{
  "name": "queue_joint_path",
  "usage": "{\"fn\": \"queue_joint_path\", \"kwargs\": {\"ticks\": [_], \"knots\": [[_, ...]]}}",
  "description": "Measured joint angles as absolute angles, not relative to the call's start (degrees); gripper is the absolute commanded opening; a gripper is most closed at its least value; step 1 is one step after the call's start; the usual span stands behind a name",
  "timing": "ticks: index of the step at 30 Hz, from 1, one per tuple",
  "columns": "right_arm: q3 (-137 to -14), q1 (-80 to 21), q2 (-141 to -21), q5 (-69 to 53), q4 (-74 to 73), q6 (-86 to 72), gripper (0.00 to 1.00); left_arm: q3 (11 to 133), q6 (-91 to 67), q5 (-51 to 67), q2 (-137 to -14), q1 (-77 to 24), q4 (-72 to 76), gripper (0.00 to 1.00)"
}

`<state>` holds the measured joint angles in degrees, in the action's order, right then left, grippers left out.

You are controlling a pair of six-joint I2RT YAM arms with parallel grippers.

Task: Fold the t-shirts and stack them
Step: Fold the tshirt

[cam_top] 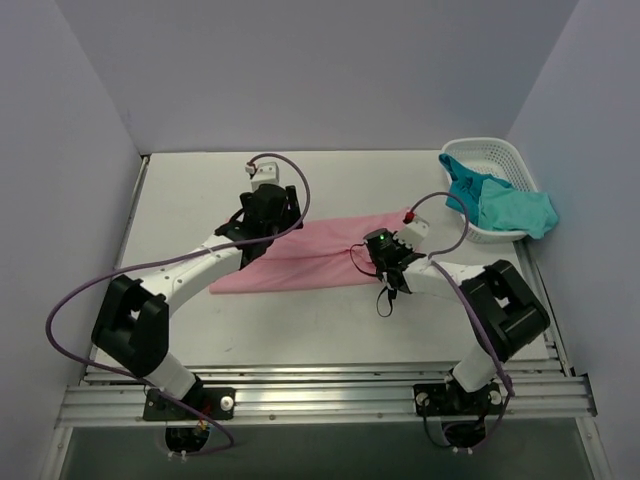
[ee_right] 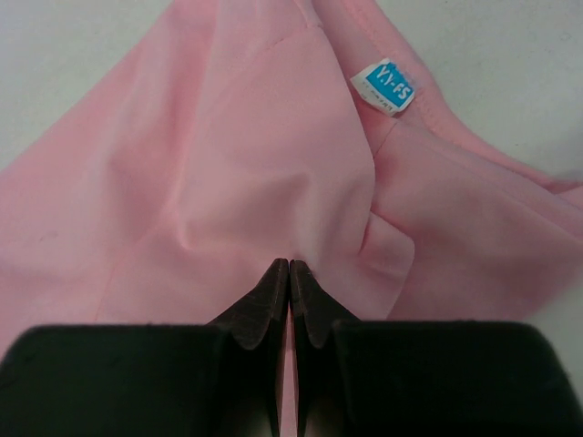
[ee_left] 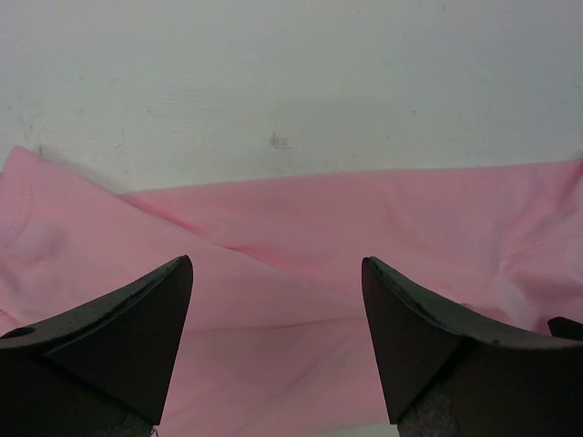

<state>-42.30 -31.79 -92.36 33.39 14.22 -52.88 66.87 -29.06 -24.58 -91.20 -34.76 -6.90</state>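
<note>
The light pink t-shirt (cam_top: 310, 258) lies folded into a long band across the middle of the table. My left gripper (cam_top: 268, 232) hovers over its left part with its jaws wide open; in the left wrist view (ee_left: 273, 273) only pink cloth (ee_left: 301, 246) shows between the fingers. My right gripper (cam_top: 372, 252) is shut on a pinch of the pink shirt (ee_right: 273, 164) near its right end, by the blue size label (ee_right: 384, 86). Teal and turquoise t-shirts (cam_top: 505, 205) hang out of the basket at the back right.
A white lattice basket (cam_top: 492, 152) stands at the table's back right corner. Purple cables (cam_top: 275, 160) loop off both arms. Grey walls close the table on three sides.
</note>
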Motion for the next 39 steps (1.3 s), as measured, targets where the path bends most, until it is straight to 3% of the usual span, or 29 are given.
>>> {"fn": "queue_joint_path", "kwargs": {"ticks": [13, 31, 33, 35, 39], "knots": [[-55.4, -23.8, -108.4, 30.6, 18.2, -54.8, 0.00, 61.2, -29.3, -26.2, -82.0, -34.7, -7.0, 0.84], [-101.4, -23.6, -142.7, 6.8, 29.1, -53.9, 0.00, 55.9, -30.9, -29.2, -80.0, -34.9, -7.7, 0.83], [-108.7, -23.6, -147.9, 2.5, 31.1, -54.1, 0.29, 55.7, -31.0, -29.6, -80.0, -34.9, -8.4, 0.83], [-115.7, -23.6, -152.8, -2.7, 34.3, -54.2, 0.99, 55.7, -31.1, -29.9, -79.9, -34.9, -8.7, 0.83], [-120.3, -23.5, -153.7, -8.4, 39.3, -51.7, 1.00, 55.7, -31.2, -30.3, -78.3, -35.1, -9.7, 0.83]]}}
